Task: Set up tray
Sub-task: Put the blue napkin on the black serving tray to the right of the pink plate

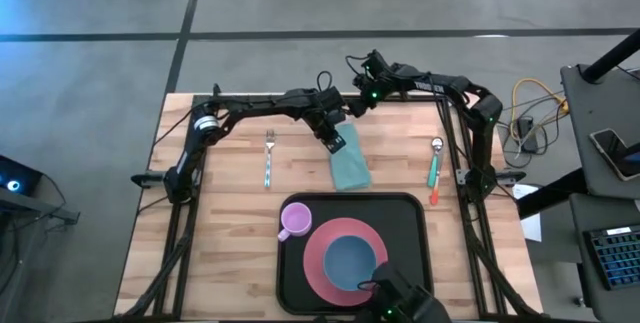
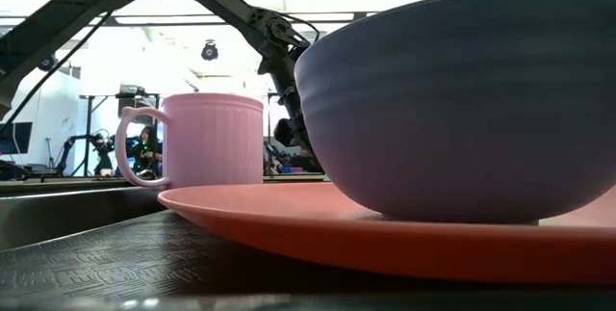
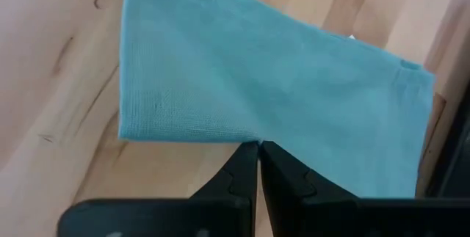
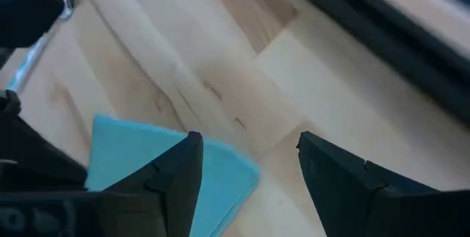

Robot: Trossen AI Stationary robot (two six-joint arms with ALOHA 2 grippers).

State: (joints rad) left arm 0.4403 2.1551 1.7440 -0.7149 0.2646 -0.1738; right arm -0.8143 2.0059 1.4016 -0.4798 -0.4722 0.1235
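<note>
High view: the black tray (image 1: 415,225) lay at the tabletop's (image 1: 225,243) near edge, carrying a pink mug (image 1: 294,221) and a pink plate (image 1: 318,263) with a blue bowl (image 1: 350,261). A fork (image 1: 269,156) and spoon (image 1: 434,166) flanked a teal cloth (image 1: 350,163).

Left wrist view: the left gripper (image 3: 259,149), fingers together, pinched the cloth's edge.

Right wrist view: the right gripper (image 4: 250,156) hung with fingers apart over the cloth's far corner.

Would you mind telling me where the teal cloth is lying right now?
In the high view the teal cloth lies on the table near its middle, just beyond the tray, between the fork and the spoon; the left gripper pinches its left edge.
</note>
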